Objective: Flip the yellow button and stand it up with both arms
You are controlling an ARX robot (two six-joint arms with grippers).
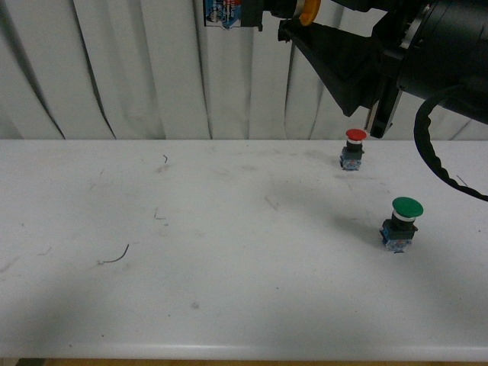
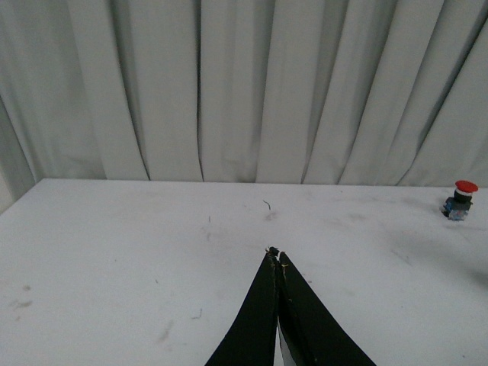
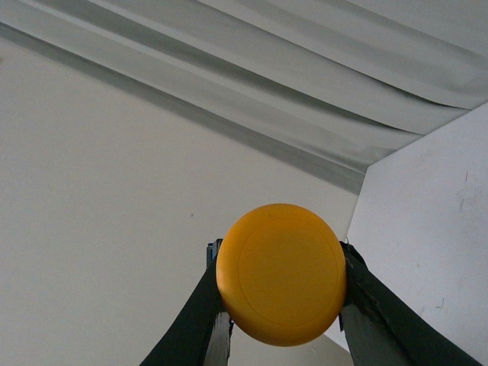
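The yellow button (image 1: 309,11) is held high above the table at the top edge of the front view, with only a sliver of its cap showing. My right gripper (image 1: 296,21) is shut on it. In the right wrist view the round yellow cap (image 3: 280,273) faces the camera and fills the gap between the two black fingers (image 3: 200,313); the button's base is hidden behind the cap. My left gripper (image 2: 274,254) does not show in the front view. It hangs over the white table (image 2: 114,252), shut, with nothing between its fingers.
A red-capped button (image 1: 354,149) stands at the back right of the table (image 1: 191,229); it also shows as the red button (image 2: 460,200). A larger green-capped button (image 1: 402,223) stands nearer, on the right. A thin curl of wire (image 1: 114,258) lies front left. Grey curtains hang behind.
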